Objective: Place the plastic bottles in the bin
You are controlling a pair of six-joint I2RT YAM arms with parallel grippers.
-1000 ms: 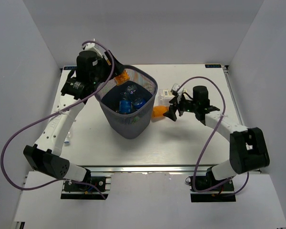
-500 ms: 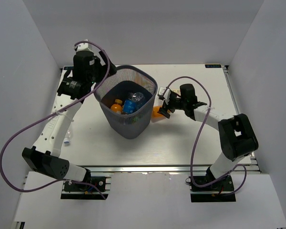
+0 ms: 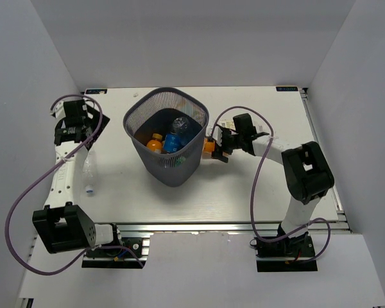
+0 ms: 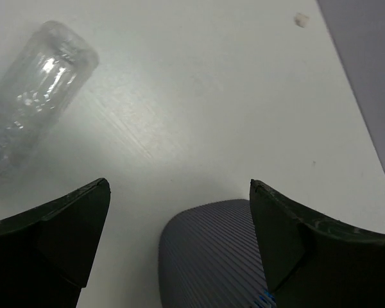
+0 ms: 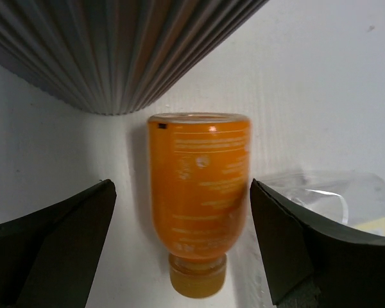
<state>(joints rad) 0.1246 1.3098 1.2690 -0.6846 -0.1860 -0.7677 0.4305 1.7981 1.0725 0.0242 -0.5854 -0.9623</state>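
The dark mesh bin [image 3: 141,110] stands mid-table, and inside it lie an orange bottle [image 3: 155,142], a blue-labelled bottle [image 3: 173,142] and a clear one [image 3: 180,124]. Another orange bottle [image 3: 209,146] [image 5: 199,186] lies on the table against the bin's right wall [image 5: 115,51], cap toward the wrist camera. My right gripper [image 3: 219,146] [image 5: 181,186] is open, with a finger on each side of this bottle. A clear bottle [image 3: 88,168] [image 4: 35,102] lies on the table at the left. My left gripper [image 3: 69,131] [image 4: 178,186] hangs open and empty above the table, just beyond that bottle.
A clear bottle with a pale label [image 5: 333,199] lies just right of the orange bottle by the bin, beside my right finger. The bin's wall [image 4: 212,256] shows low in the left wrist view. Grey walls enclose the table on three sides.
My left gripper opened over the bin and its orange bottle dropped inside. The left arm then swung left away from the bin. My right gripper moved left up to the orange bottle on the table.
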